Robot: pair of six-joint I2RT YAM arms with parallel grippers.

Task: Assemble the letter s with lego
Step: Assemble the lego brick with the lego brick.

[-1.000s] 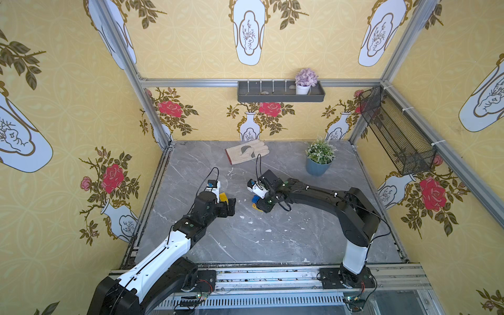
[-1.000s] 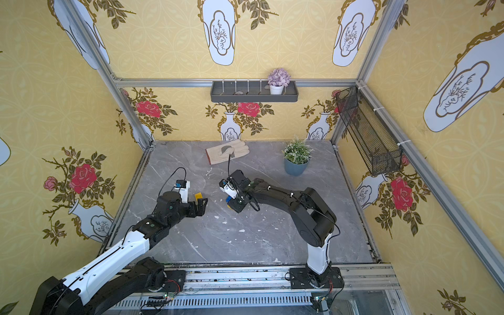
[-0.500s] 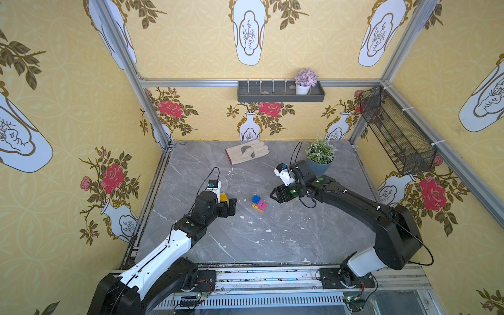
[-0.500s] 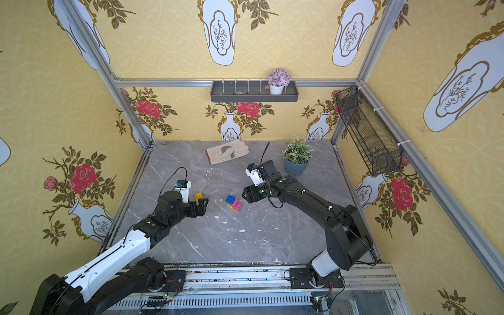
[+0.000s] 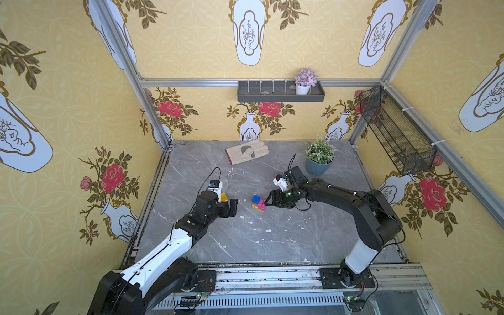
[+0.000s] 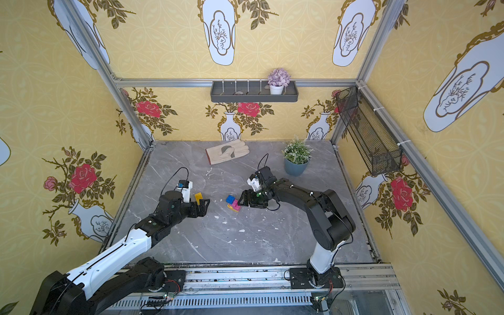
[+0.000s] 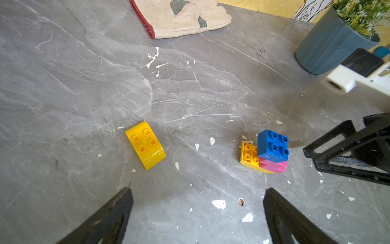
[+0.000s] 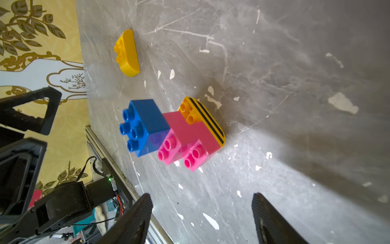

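Observation:
A joined lego cluster (image 5: 258,203) stands mid-table in both top views: a blue brick (image 7: 272,145) on top, pink bricks (image 8: 185,137) under it and a yellow base (image 7: 248,156). The letter s as a whole does not show. A loose yellow brick (image 6: 198,197) lies studs up to its left. My right gripper (image 5: 268,201) hovers open just right of the cluster, apart from it; its fingers (image 8: 135,217) hold nothing. Near the loose yellow brick (image 7: 145,145) my left gripper (image 6: 204,206) stands wide open and empty, low over the table.
A work glove (image 5: 246,155) lies at the back of the grey marble table (image 5: 272,240). A potted plant (image 5: 319,161) stands at the back right, close behind my right wrist. A wire basket (image 5: 395,133) hangs on the right wall. White chips dot the table.
My right gripper let go of the cluster, pulled off to the back right, then came back low beside it with wider jaws. The cluster stays on the table. The left arm has not moved.

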